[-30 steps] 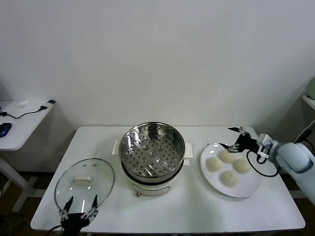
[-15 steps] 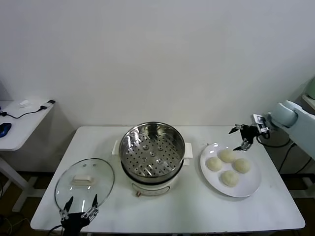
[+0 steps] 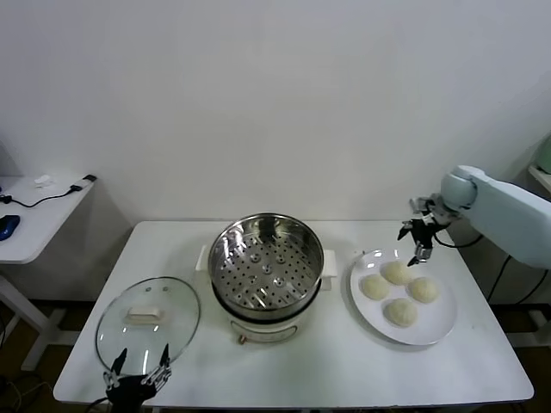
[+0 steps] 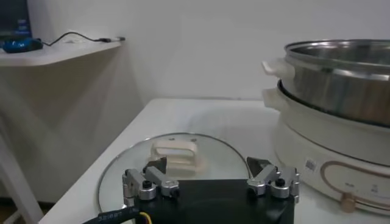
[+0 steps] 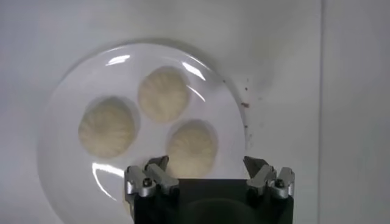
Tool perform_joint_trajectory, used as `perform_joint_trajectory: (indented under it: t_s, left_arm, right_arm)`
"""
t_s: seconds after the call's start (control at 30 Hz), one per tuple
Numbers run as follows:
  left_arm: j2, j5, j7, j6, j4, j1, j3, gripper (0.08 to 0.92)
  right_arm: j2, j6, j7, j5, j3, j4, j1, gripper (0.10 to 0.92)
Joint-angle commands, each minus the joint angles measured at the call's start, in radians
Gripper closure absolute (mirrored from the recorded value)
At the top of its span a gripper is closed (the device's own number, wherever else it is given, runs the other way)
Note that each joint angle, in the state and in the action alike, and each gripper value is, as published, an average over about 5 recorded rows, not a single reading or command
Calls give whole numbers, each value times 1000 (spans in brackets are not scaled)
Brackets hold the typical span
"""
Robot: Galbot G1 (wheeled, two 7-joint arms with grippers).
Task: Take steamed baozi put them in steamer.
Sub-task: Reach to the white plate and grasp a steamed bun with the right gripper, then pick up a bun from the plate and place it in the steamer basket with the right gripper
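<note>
Several steamed baozi (image 3: 397, 272) lie on a white plate (image 3: 439, 331) at the right of the table. Three of them show in the right wrist view, the nearest baozi (image 5: 191, 148) just ahead of the jaws. My right gripper (image 3: 416, 245) hangs open above the plate's far edge, pointing down, and holds nothing (image 5: 206, 165). The steamer (image 3: 265, 267) stands at the table's middle, its steel basket bare. My left gripper (image 3: 139, 361) waits open at the front left edge, just short of the glass lid (image 4: 177, 158).
The glass lid (image 3: 148, 314) with its white handle lies flat, left of the steamer (image 4: 341, 79). A side table (image 3: 34, 215) with cables stands at the far left. A wall closes off the back.
My right arm has come down and swung round, so its gripper now points down over the plate's far edge. The left gripper has sunk slightly. The baozi have not moved.
</note>
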State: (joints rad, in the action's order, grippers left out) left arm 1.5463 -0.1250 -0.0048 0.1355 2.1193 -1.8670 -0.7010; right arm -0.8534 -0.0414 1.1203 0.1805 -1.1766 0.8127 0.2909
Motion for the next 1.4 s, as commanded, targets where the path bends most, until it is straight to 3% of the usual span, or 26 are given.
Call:
perform_joint_trajectory:
  t_s: [0.03, 0.4, 0.7, 1.07, 1.27, 1.4]
  left_arm:
    - [4, 18, 1, -1, -13, 1, 4, 177]
    - [6, 25, 1, 0, -28, 5, 6, 177]
    - [5, 28, 0, 0, -33, 9, 6, 177]
    - [5, 36, -3, -1, -39, 15, 11, 177]
    - [6, 43, -3, -2, -28, 9, 15, 177]
    - [5, 45, -2, -2, -20, 7, 19, 177]
  right_arm:
    - [-55, -29, -12, -39, 52, -90, -95, 203]
    - [-93, -25, -37, -86, 135, -179, -148, 203]
    - [-83, -34, -52, -96, 160, -160, -173, 206]
    - [-87, -36, -81, -114, 221, -155, -207, 423]
    - [-58, -31, -56, -90, 185, -91, -145, 431]
    - [-29, 6, -17, -26, 53, 1, 63, 430]
